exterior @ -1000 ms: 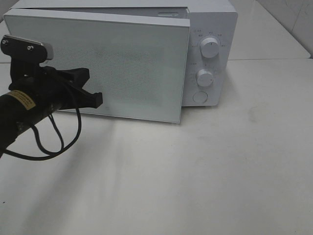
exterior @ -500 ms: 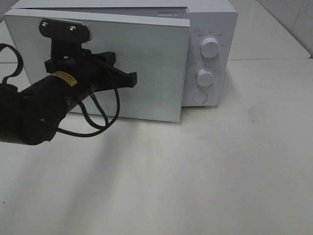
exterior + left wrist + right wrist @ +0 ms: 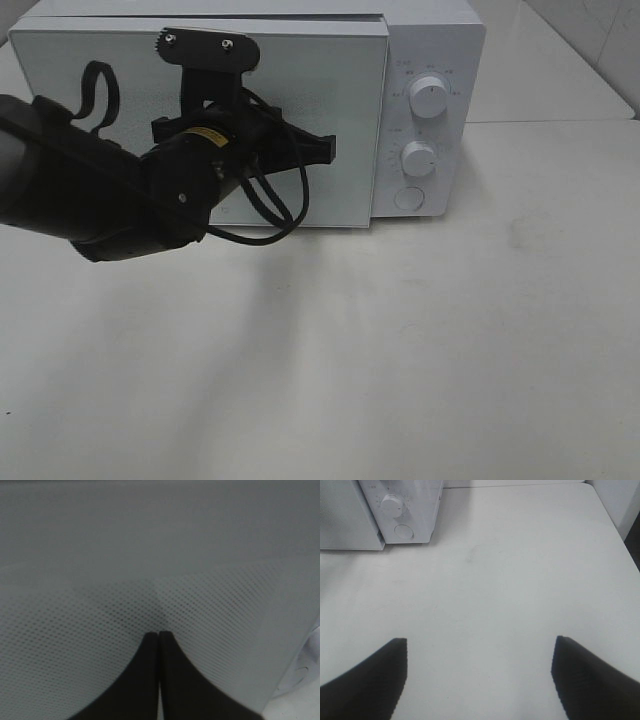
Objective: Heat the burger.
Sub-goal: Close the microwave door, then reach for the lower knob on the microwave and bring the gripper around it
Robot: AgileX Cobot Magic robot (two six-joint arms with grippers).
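From the high exterior camera, a boxy white microwave oven (image 3: 430,40) stands at the back of a pale, matte tabletop (image 3: 400,360). Its wide, pale grey door with a fine dotted screen (image 3: 350,120) is still slightly ajar. To the right of the door the control panel carries an upper round white knob (image 3: 430,98), a lower round white knob (image 3: 419,158) and a round white push button (image 3: 410,198) beneath them. The black left arm reaches in from the left, with a loop of black cable (image 3: 270,215) hanging below it. The left gripper (image 3: 325,150) points at the right part of the door, its tips at or just off the surface.

In the left wrist view the left gripper (image 3: 159,636) has its two black fingers (image 3: 142,680) pressed together with nothing between them, and the tips touch or almost touch the dotted door screen (image 3: 150,555).

In the right wrist view the right gripper (image 3: 480,642) hangs over bare tabletop (image 3: 520,580), with its dark fingers (image 3: 375,680) spread wide and holding nothing. The microwave oven (image 3: 420,500) sits well away, showing one knob (image 3: 392,502) and the button (image 3: 403,531).

No view shows the burger, so I cannot tell where it is.
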